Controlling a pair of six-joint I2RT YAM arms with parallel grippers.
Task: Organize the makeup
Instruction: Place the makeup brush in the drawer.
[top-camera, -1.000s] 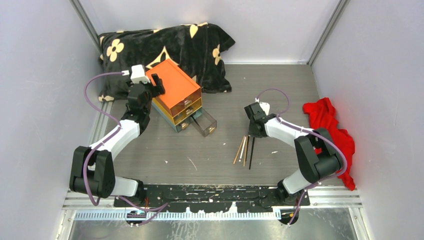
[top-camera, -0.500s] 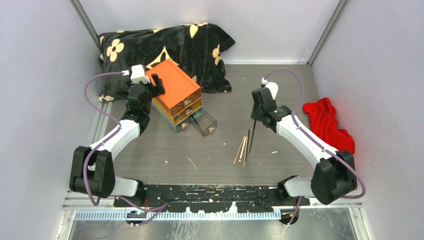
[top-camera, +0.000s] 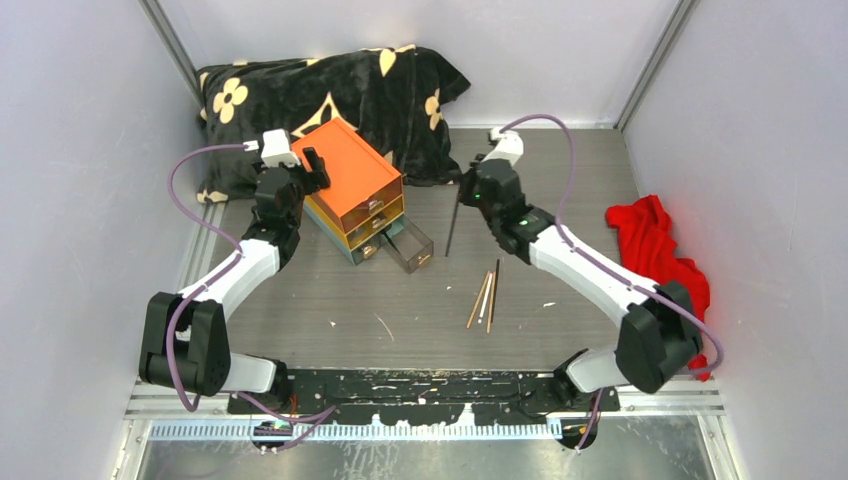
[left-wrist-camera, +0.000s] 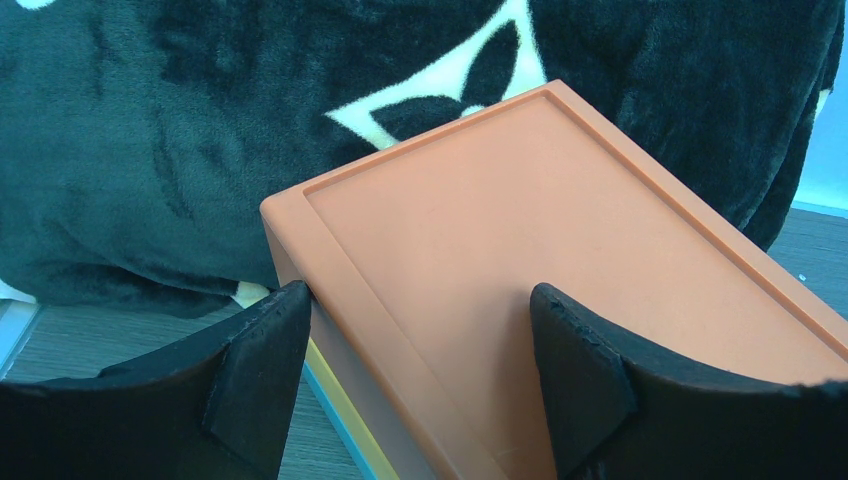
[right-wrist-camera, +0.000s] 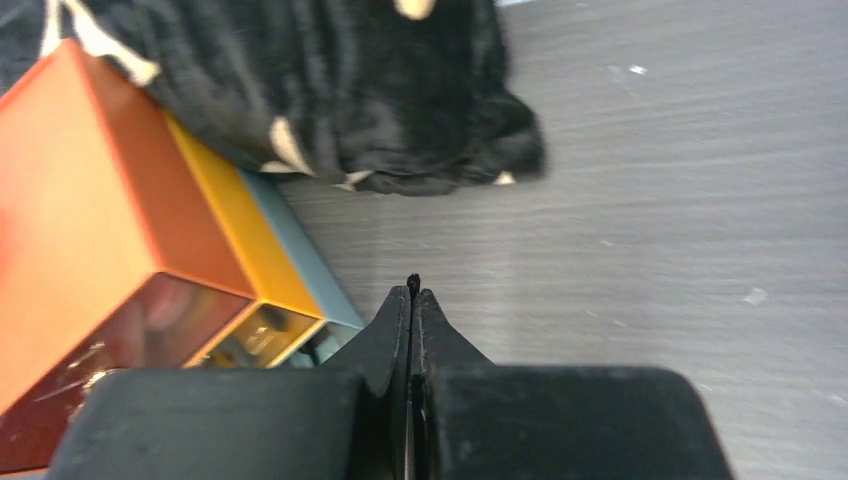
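Checked the right pincer (top-camera: 463, 193) first: found it clenched on one thin black brush (top-camera: 452, 228), just right of centre in the overhead frame. Found that brush hanging nearly upright, slightly tilted, lower end close beside the pulled-out drawer (top-camera: 409, 245). Cannot tell whether it touches the counter (top-camera: 400, 300). In the right wrist view, saw both fingers (right-wrist-camera: 385, 340) pressed flat together, with only a small black tip showing between them at frame centre.

Checked the left pincer (top-camera: 312, 168) next, at the upper left of the overhead frame: found it released, spread wide over a corner of the drawer box (top-camera: 350, 180). In the left wrist view, saw one finger at the lower left of frame against the box's side edge and the other at the lower right over the orange lid. Cannot tell whether either presses down.

Counted one drawer box: three tiers, orange over yellow over blue, with one clear drawer drawn out at the bottom.

Counted the other makeup on the counter: one loose cluster of thin brushes (top-camera: 486, 298) below centre of the overhead frame, apart from the held one and to its lower right. Made out three tan sticks and one dark stick, lying close together and slightly fanned. Could not confirm that count at this size.

Counted one black plush cushion (top-camera: 330, 95) with cream flowers at the top left, directly behind the drawer box. Counted one red cloth (top-camera: 655, 245) at the right edge of the frame.
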